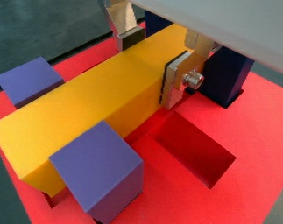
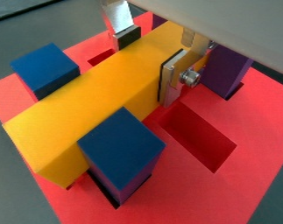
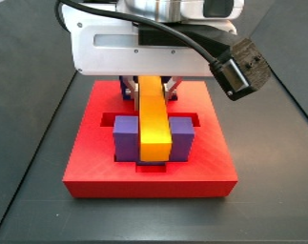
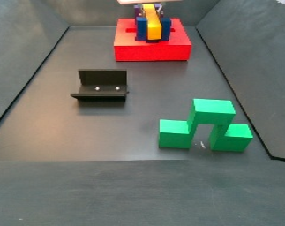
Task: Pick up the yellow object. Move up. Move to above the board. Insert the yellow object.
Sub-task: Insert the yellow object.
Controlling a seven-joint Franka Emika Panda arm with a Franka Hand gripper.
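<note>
The yellow object is a long orange-yellow bar lying lengthwise between the blue-purple posts of the red board. Its lower part sits down among the posts, and its top face sits slightly below their tops in a side view. My gripper straddles the bar near its middle, with a dark pad against each long side: shut on it. From the side, the gripper hangs over the board. The far side view shows the gripper and the bar small, at the back.
An open recessed slot lies in the board beside the bar. On the dark floor stand the fixture and a cluster of green blocks, both well away from the board. Dark walls ring the floor.
</note>
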